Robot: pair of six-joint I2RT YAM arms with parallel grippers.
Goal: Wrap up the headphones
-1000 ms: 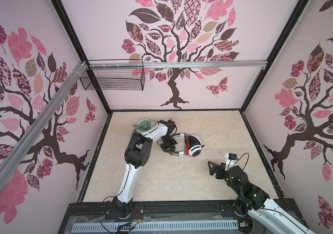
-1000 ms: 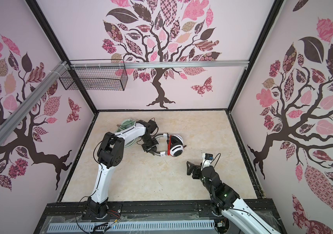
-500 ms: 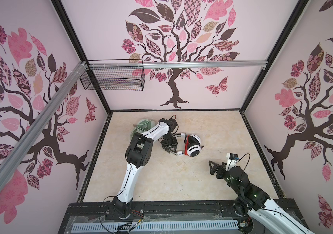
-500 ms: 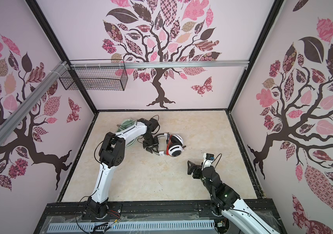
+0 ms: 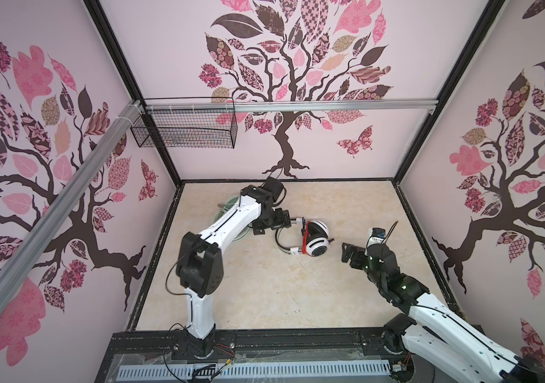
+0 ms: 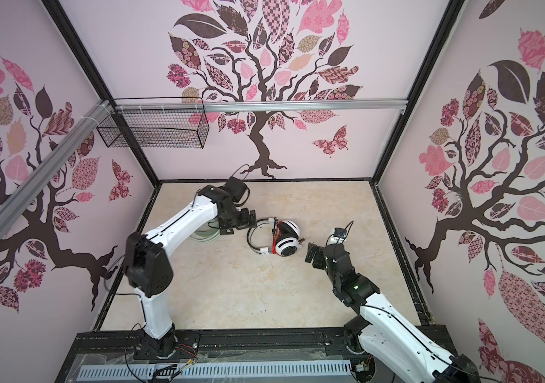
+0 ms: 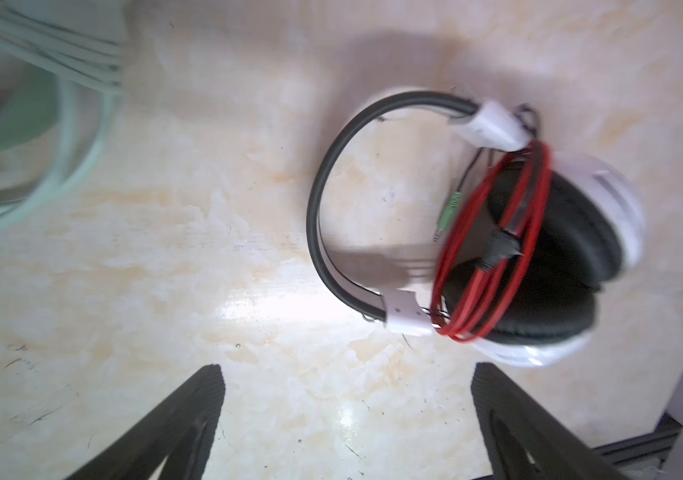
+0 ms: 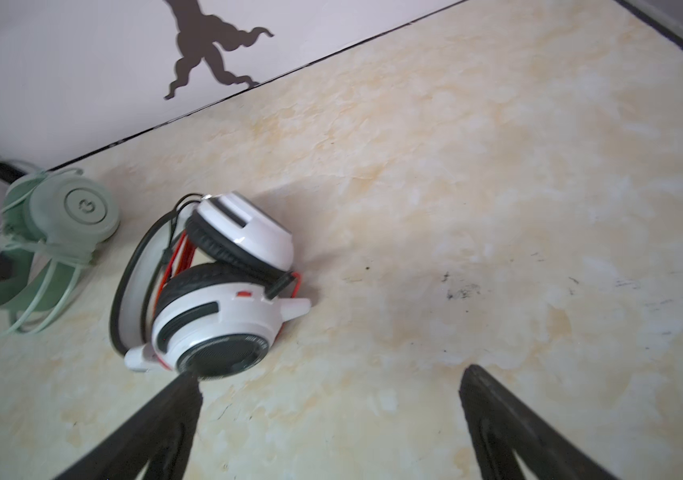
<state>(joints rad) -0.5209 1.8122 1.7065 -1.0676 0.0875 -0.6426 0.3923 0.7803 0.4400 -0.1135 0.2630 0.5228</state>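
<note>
Right gripper [image 5: 350,255], jaws apart and empty, sits just beside the cups of the white headphones [image 5: 314,238] on the table [image 5: 264,291]; their headband points at the left gripper [image 5: 269,225], jaws likewise apart and empty; green headphones [image 8: 69,216] lie beyond.

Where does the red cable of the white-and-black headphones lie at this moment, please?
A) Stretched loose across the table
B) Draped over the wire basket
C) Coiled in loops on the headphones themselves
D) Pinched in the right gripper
C: the red cable sits in several loops on the white-and-black headphones, between the black headband and the ear cups, as the left wrist view shows.
</note>
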